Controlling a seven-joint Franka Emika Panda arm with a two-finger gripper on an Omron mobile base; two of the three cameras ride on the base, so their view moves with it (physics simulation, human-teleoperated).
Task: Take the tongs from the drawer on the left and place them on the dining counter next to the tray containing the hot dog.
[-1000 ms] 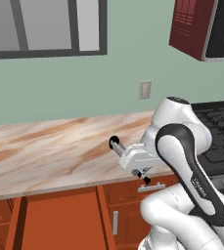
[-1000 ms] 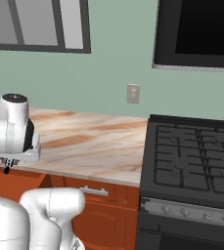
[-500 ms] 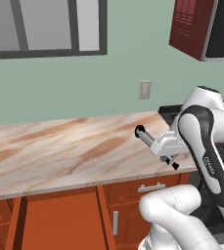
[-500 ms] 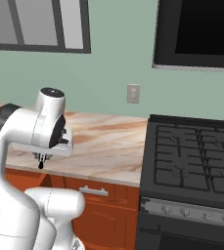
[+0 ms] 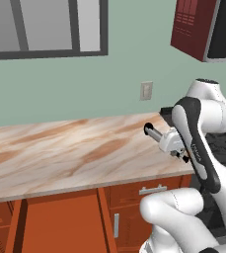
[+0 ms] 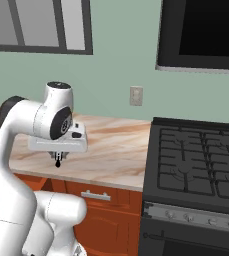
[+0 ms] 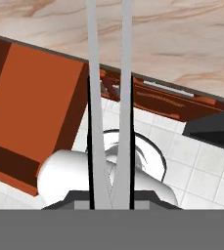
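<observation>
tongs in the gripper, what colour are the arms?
Plain silver-grey; the tongs show best in the hand view, running up from the gripper.

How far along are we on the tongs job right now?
Done: the drawer stands pulled open and the tongs are out of it. In hand: the gripper is shut on the tongs, whose two grey arms run up the hand view, with the arm raised near the wall-side counter and stove. Left: carrying them to the dining counter and setting them down beside the tray.
</observation>
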